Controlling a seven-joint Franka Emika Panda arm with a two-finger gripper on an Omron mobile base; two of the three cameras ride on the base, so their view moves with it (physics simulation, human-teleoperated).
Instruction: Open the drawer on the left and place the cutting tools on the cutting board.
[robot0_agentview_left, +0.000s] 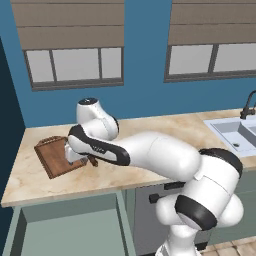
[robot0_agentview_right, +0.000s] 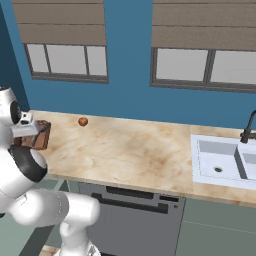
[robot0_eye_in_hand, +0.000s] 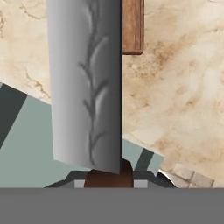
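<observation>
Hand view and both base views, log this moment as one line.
drawer: open | gripper: shut on knife, blade out front | position: by board edge | ball: on counter

Close up in the hand view: a broad grey blade (robot0_eye_in_hand: 85, 87) with a darker branching pattern down its face, standing tall from near the bottom edge to the top. At its foot, a reddish-brown handle (robot0_eye_in_hand: 109, 177), wedged between pale finger pads (robot0_eye_in_hand: 140, 184) closed tight against it. Behind the blade's right edge, part of the cutting board (robot0_eye_in_hand: 132, 26), reddish-brown wood with a darker rim, lying on the beige marbled counter (robot0_eye_in_hand: 183, 87). Lower left, past the counter's edge, a pale sage surface (robot0_eye_in_hand: 26, 148) with a dark strip across its corner. Lower right, a patch of tiled floor (robot0_eye_in_hand: 188, 177).
</observation>
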